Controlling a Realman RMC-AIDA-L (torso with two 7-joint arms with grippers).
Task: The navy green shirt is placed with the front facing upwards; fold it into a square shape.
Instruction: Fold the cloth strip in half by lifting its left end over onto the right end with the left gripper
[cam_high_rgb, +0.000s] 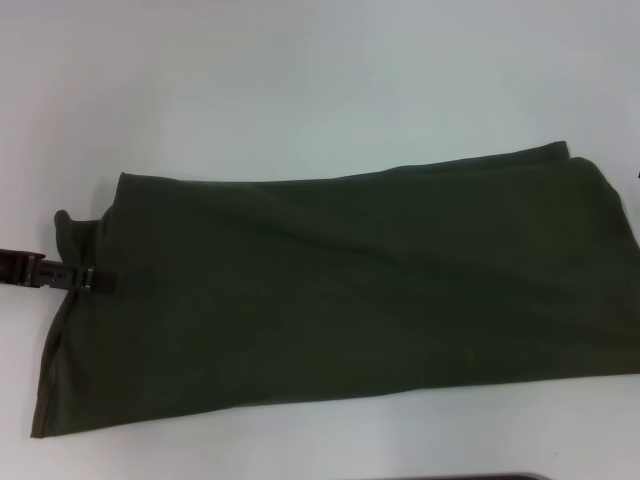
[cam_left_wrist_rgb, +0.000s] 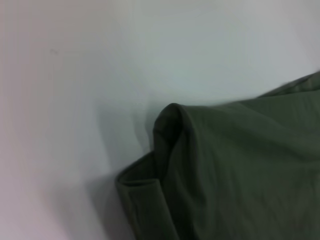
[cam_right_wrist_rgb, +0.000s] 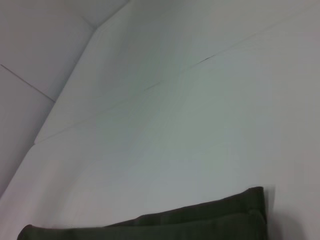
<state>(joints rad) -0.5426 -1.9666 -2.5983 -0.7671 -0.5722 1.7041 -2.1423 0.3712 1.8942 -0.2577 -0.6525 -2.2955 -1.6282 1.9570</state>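
Note:
The navy green shirt (cam_high_rgb: 340, 290) lies on the white table (cam_high_rgb: 300, 80) as a long folded band running left to right, plain green side up. No lettering or neck label shows. My left gripper (cam_high_rgb: 95, 280) reaches in from the left edge and is open at the shirt's left end, where the cloth stands up in a small raised fold (cam_high_rgb: 66, 225). That raised fold also shows in the left wrist view (cam_left_wrist_rgb: 172, 125). The right wrist view shows only a corner of the shirt (cam_right_wrist_rgb: 150, 227) on the table. My right gripper is out of view.
White table surface lies behind the shirt and in a strip in front of it (cam_high_rgb: 350, 440). The table's far edge and seams show in the right wrist view (cam_right_wrist_rgb: 65, 115). A dark strip sits at the bottom edge of the head view (cam_high_rgb: 490, 477).

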